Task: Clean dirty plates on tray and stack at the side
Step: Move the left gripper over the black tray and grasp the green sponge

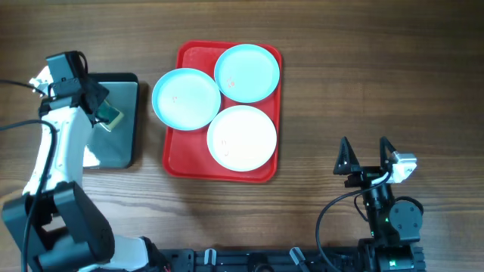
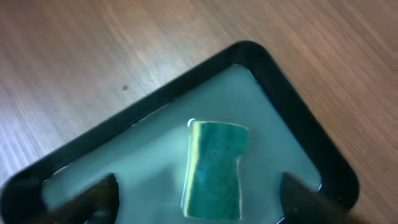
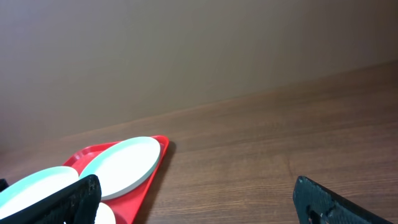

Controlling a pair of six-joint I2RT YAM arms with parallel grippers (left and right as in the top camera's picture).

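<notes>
The red tray (image 1: 187, 155) lies mid-table with three plates: a pale turquoise plate (image 1: 185, 98) overhanging its left rim, another turquoise plate (image 1: 247, 72) at its far right, and a whiter plate (image 1: 242, 137) at the front. My left gripper (image 1: 104, 113) is open above a green and yellow sponge (image 2: 214, 169), which lies in the black tray (image 2: 292, 112). My right gripper (image 1: 366, 159) is open and empty at the table's front right, well off the red tray. The right wrist view shows the red tray's corner (image 3: 158, 163) and a turquoise plate (image 3: 121, 167).
The black tray (image 1: 128, 128) with a shiny base stands left of the red tray. Bare wood table (image 1: 363, 83) spreads to the right and along the front.
</notes>
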